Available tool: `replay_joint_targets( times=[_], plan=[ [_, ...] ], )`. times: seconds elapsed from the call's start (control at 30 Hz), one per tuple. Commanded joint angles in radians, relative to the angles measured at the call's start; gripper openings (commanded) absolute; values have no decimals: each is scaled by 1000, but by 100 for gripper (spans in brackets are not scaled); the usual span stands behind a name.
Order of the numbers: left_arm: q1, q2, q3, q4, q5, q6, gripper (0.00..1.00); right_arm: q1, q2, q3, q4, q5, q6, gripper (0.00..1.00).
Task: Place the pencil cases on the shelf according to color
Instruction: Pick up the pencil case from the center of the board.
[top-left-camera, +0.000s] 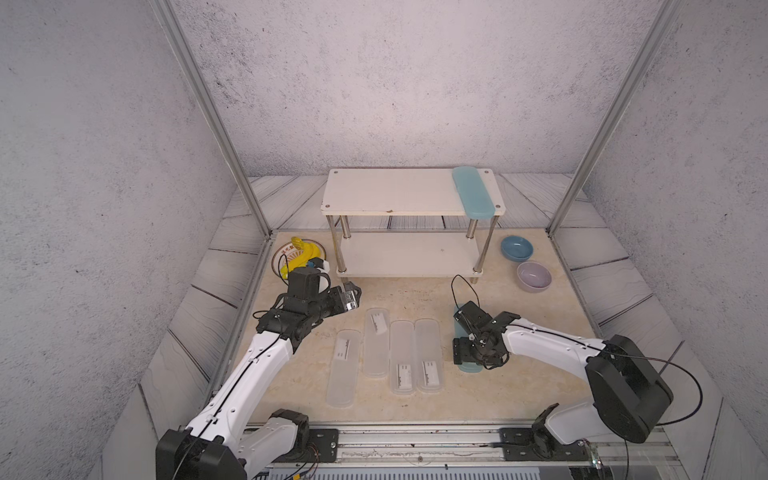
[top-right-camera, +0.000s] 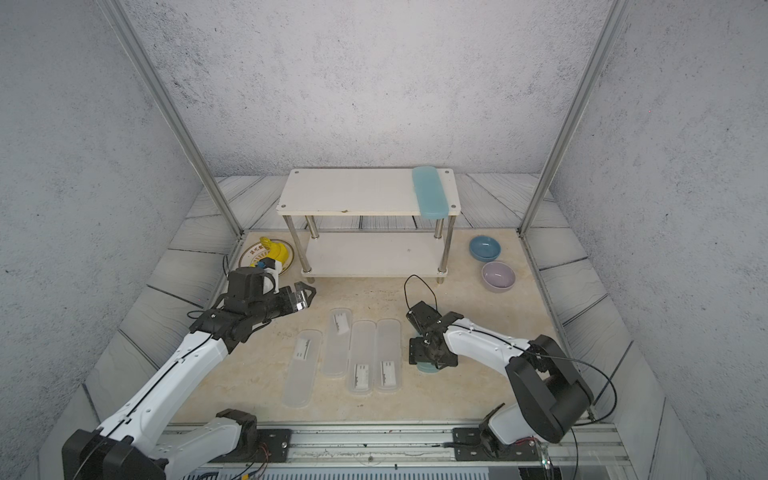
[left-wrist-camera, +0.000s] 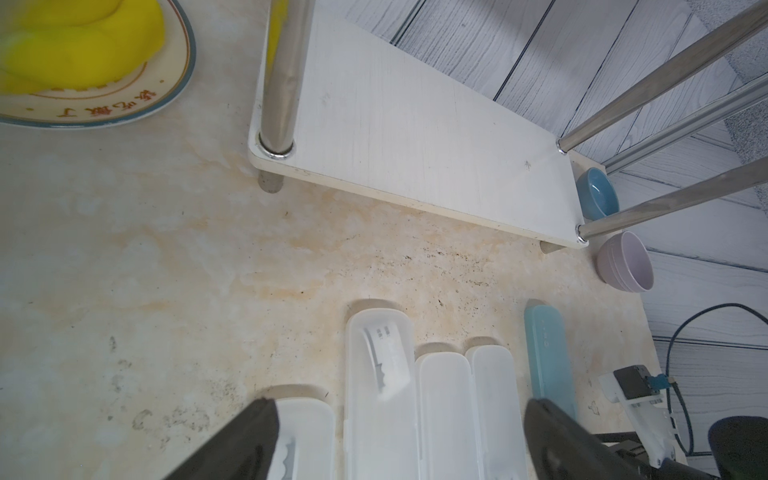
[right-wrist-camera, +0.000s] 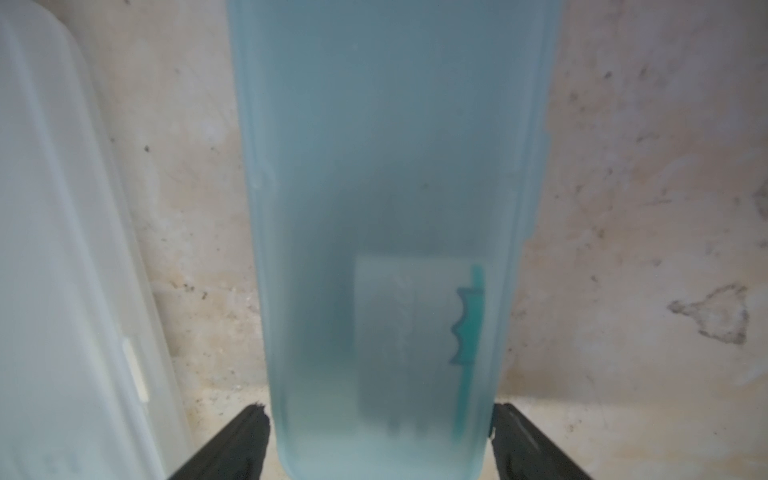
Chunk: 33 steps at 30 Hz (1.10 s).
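The shelf (top-left-camera: 374, 191) stands at the back, with one teal pencil case (top-left-camera: 473, 191) lying across the right end of its top board; the lower board (left-wrist-camera: 415, 124) is bare. Several frosted white pencil cases (top-left-camera: 376, 347) lie side by side on the table in front. A second teal pencil case (right-wrist-camera: 386, 166) lies on the table to their right. My right gripper (right-wrist-camera: 380, 432) reaches down over its near end, a finger pressed against each long side. My left gripper (left-wrist-camera: 399, 436) hovers open above the far ends of the frosted cases, holding nothing.
A blue bowl (top-left-camera: 516, 247) and a lilac bowl (top-left-camera: 534, 276) sit right of the shelf. A plate with a yellow banana (top-left-camera: 297, 253) sits left of it, just behind my left wrist. Metal frame posts (top-left-camera: 582, 187) flank the back corners.
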Motion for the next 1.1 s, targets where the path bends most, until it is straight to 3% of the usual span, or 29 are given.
replay_joint_targets(
  times=[0.0, 0.6, 0.9, 1.07],
  plan=[
    [5, -7, 19, -8, -10, 17, 99, 11, 21, 26, -29, 6, 31, 89],
    [5, -8, 20, -20, -14, 37, 99, 57, 129, 47, -70, 74, 77, 86],
    [5, -34, 29, -30, -32, 43, 99, 62, 52, 37, -103, 128, 83, 63],
    [5, -39, 48, -42, -32, 42, 99, 63, -22, 43, -148, 148, 77, 58]
  ],
)
